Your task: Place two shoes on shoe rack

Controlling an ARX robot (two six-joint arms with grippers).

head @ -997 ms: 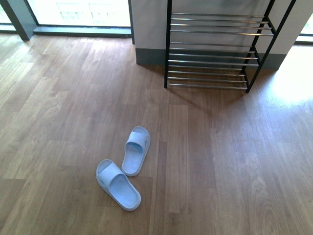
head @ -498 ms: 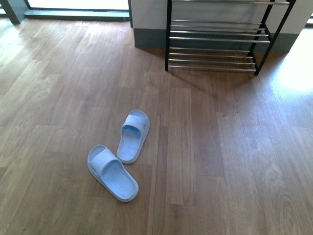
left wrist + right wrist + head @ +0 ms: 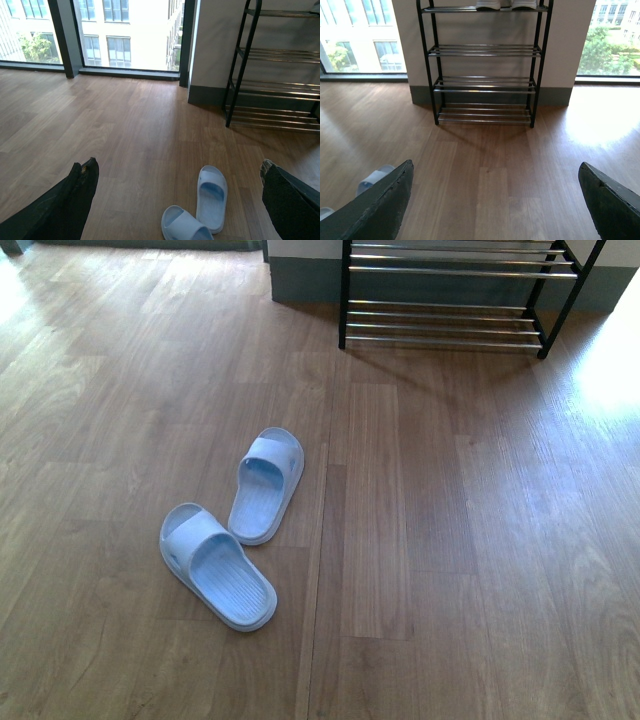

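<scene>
The wood floor (image 3: 480, 540) takes up most of the front view. The shoe rack (image 3: 450, 270) stands at the far edge, right of centre. In the right wrist view its lower three tiers are bare bars and something white-soled (image 3: 506, 4) sits on the top tier, cropped off, so hard to say more.

The two pale blue slides lie on the floor well short of the rack and left of centre, so the left arm looks nearer. The far slide (image 3: 265, 483) points its toe roughly rackward. The near slide (image 3: 215, 565) is skewed, toe away-left, just beside the other's heel.

The left gripper (image 3: 177, 164) is spread wide and empty, with the slides ahead between its fingers. The right gripper (image 3: 495, 165) is also wide and empty, facing the rack.
</scene>
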